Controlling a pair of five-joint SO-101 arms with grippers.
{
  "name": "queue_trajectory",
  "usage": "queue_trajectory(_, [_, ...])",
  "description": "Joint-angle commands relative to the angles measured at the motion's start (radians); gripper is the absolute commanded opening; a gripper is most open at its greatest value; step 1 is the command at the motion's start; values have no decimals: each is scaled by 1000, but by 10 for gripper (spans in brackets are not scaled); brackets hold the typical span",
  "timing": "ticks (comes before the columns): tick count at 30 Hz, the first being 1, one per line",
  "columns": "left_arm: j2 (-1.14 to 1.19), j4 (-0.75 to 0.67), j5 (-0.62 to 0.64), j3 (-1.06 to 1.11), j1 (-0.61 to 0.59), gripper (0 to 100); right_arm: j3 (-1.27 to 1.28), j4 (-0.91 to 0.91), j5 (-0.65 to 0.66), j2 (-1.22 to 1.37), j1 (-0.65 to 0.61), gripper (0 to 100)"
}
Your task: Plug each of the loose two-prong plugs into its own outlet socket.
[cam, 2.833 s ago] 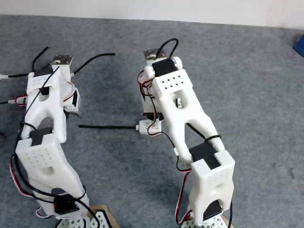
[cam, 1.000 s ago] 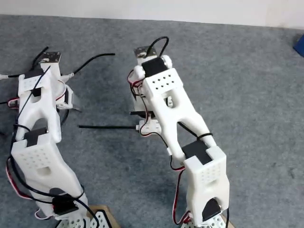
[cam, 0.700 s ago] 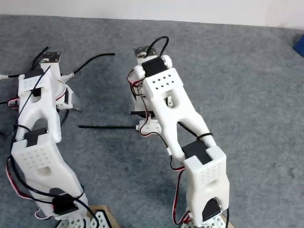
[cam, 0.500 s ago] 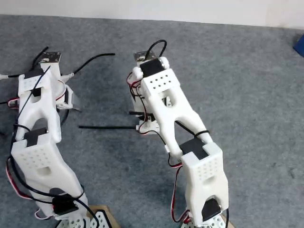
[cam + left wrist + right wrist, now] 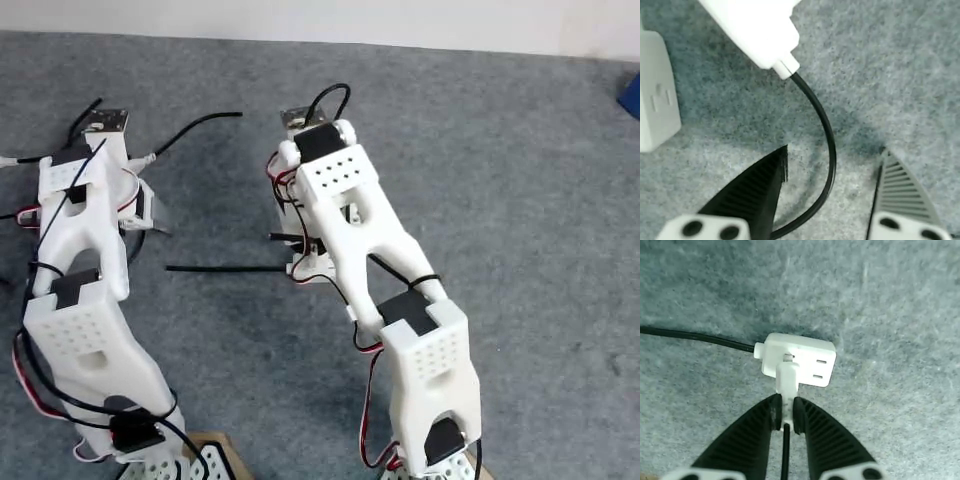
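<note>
Right gripper (image 5: 786,407) has swung over a little — it squeezes a white plug (image 5: 787,377) touching the socket (image 5: 815,352); left gripper (image 5: 834,160) hangs open.

We see grey felt (image 5: 540,200) covering the worktop, a blue object (image 5: 631,96) at its right edge near the far corner, and a wooden board (image 5: 225,455) at its near edge.

Over a mottled grey mat (image 5: 520,180), the white arms (image 5: 340,180) carry dotted hole grids and red and black wires (image 5: 368,400), each plug (image 5: 787,382) and outlet block (image 5: 807,360) is white on a black cord (image 5: 695,336), the right gripper (image 5: 786,415) has black ribbed fingers (image 5: 752,432), and the left gripper (image 5: 835,152) one black, one grey.
</note>
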Motion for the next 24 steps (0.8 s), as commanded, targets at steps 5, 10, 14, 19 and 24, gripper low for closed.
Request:
queue_trajectory(5, [-61,-11,3,-28,2,287,-38,-7,-5,39,-7,6])
queue_trajectory(10, [-62,-9,3,-28,2,287,-116,-5,-5,191,-5,6])
queue_trajectory(14, [-62,-9,3,-28,1,287,-228,7,-5,288,-5,6])
queue_trajectory(19, [-62,-12,3,-28,-15,287,-278,13,-3,387,12,6])
queue_trajectory(24, [-62,-12,3,-28,-15,287,-288,18,18,423,13,6])
